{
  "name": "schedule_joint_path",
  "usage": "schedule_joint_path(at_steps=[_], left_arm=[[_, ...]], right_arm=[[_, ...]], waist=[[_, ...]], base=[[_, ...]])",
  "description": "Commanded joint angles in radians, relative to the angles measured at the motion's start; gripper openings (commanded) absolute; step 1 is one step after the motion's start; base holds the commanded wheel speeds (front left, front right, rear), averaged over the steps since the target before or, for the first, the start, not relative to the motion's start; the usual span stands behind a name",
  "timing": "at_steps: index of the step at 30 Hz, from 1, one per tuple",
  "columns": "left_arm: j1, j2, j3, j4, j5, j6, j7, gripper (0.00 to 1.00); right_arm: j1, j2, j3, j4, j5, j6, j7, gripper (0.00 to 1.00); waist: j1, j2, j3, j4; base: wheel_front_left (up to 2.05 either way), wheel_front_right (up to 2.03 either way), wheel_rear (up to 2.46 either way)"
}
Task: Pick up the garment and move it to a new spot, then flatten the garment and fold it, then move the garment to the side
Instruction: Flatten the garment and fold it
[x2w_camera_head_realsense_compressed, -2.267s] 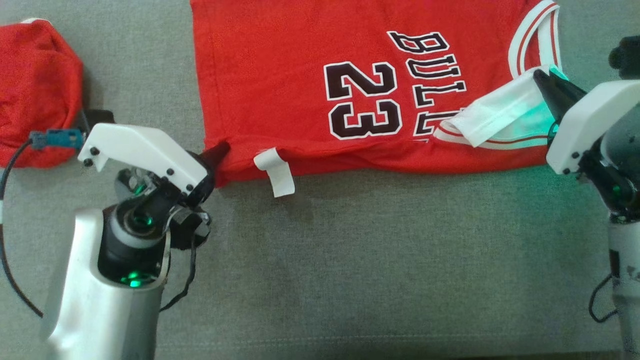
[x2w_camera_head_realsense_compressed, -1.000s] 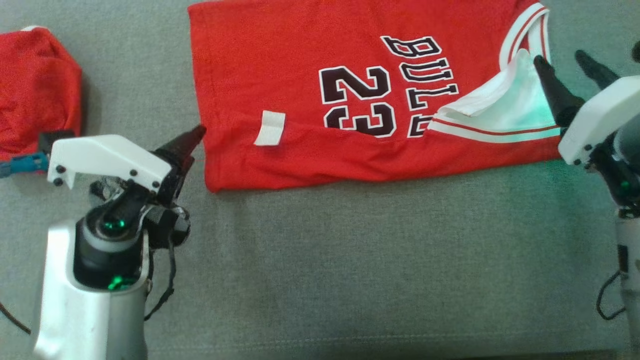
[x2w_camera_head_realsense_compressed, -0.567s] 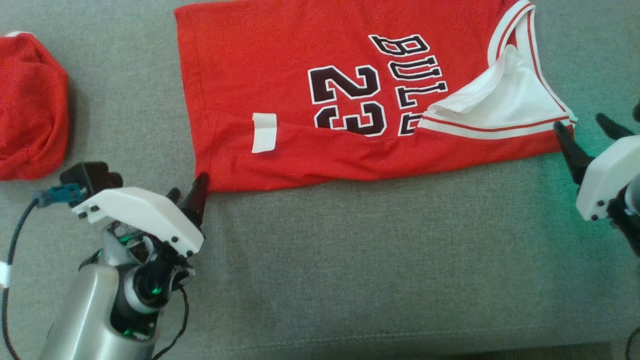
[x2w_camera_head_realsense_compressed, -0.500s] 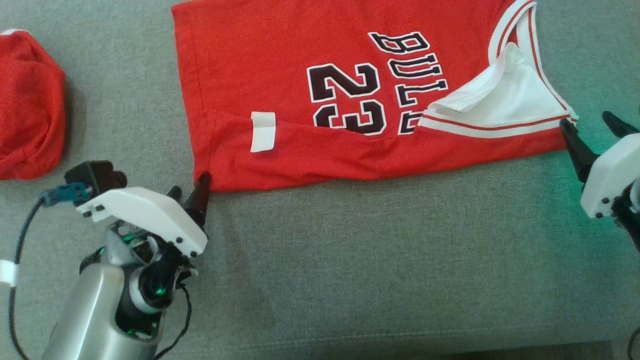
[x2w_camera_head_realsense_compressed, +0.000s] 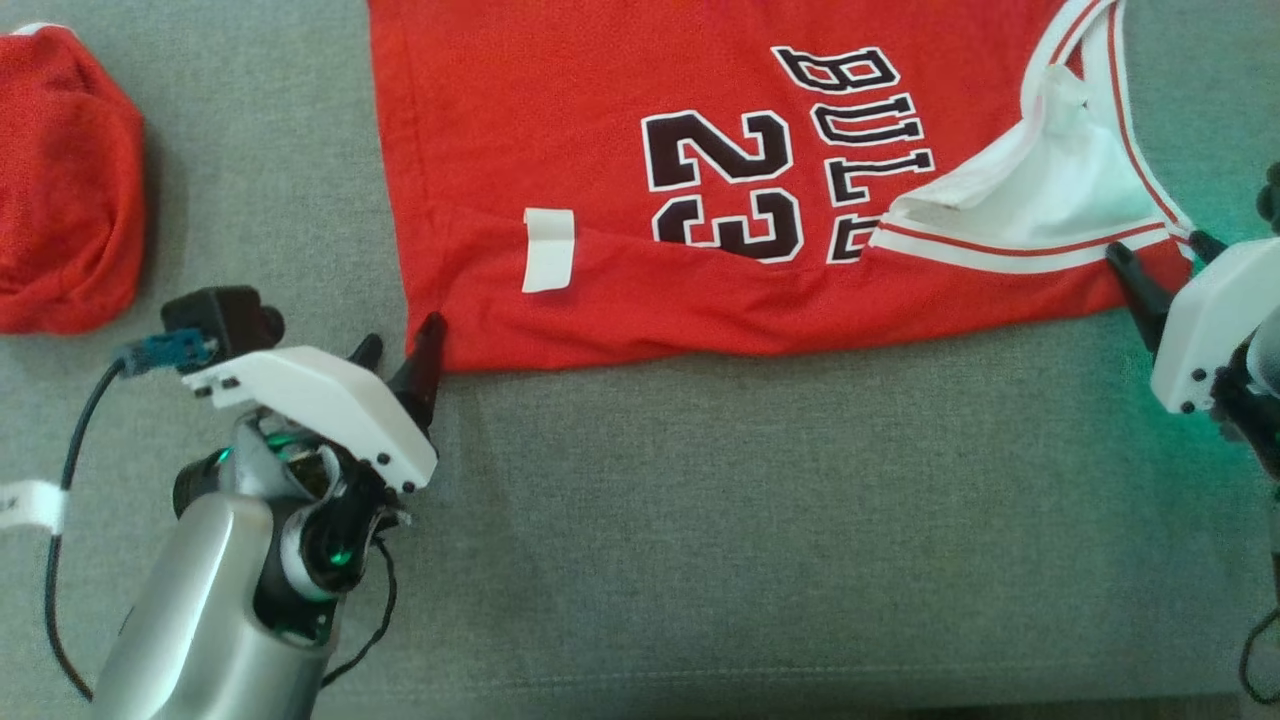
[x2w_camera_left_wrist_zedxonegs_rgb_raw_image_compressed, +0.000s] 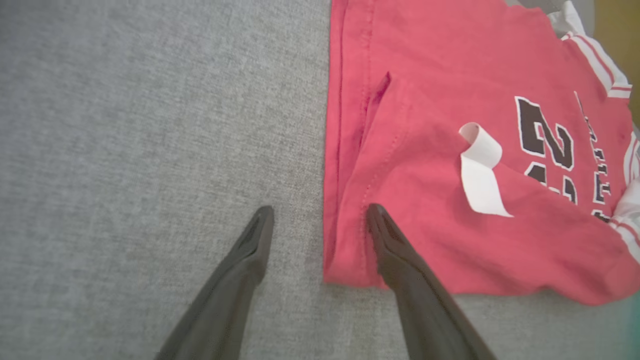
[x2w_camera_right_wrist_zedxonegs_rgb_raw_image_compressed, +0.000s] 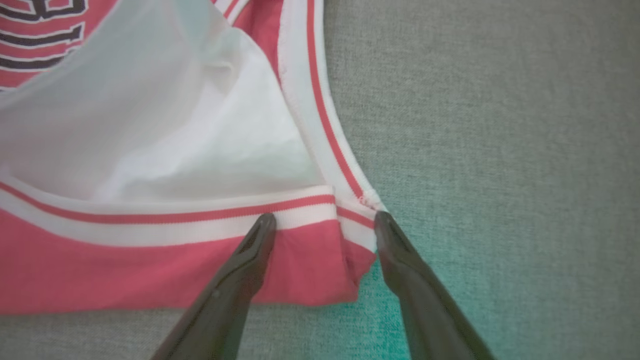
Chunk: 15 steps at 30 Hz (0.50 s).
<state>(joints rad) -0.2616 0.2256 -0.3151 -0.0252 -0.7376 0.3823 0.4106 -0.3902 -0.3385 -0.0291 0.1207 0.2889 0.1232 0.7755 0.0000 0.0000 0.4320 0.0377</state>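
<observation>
Grey fabric surface (x2w_camera_head_realsense_compressed: 760, 520): seen spread under everything, bare across the whole near half.
Garment (x2w_camera_head_realsense_compressed: 560, 130): a red jersey, laid flat at the far middle of the surface, its near edge turned over in a fold; "23" and black lettering are read sideways, with part of the digits tucked under the fold.
Red bundle (x2w_camera_head_realsense_compressed: 60, 190): a second red cloth is spotted bunched up at the far left, well apart from the jersey.
White lining (x2w_camera_head_realsense_compressed: 1050, 190): exposed at the neck opening on the right, framed by white-and-red trim.
Left gripper (x2w_camera_head_realsense_compressed: 400, 332): fingers are spread wide at the jersey's near left corner, one over the red cloth, one over the grey; nothing is clamped.
Right gripper (x2w_camera_head_realsense_compressed: 1158, 247): fingers are spread wide astride the trimmed right corner; nothing is gripped.
White tab (x2w_camera_head_realsense_compressed: 549, 250): seen curling up off the folded edge.
</observation>
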Motion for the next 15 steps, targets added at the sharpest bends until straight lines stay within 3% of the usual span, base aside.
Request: schedule_joint_path(at_steps=[1,15], left_arm=[[-0.022,0.031,0.016,0.0,0.014,-0.007,0.007,1.0],[-0.022,0.104,-0.067,0.011,0.055,-0.04,0.1,1.0]], right_arm=[[-0.012,-0.017,0.019,-0.02,-0.008,0.008,0.016,1.0],[0.008,-0.059,0.064,-0.021,0.034,0.008,0.101,1.0]], waist=[[0.0,0.0,0.002,0.003],[0.0,0.0,-0.013,-0.001]], base=[[0.0,0.0,0.0],[0.0,0.0,0.0]])
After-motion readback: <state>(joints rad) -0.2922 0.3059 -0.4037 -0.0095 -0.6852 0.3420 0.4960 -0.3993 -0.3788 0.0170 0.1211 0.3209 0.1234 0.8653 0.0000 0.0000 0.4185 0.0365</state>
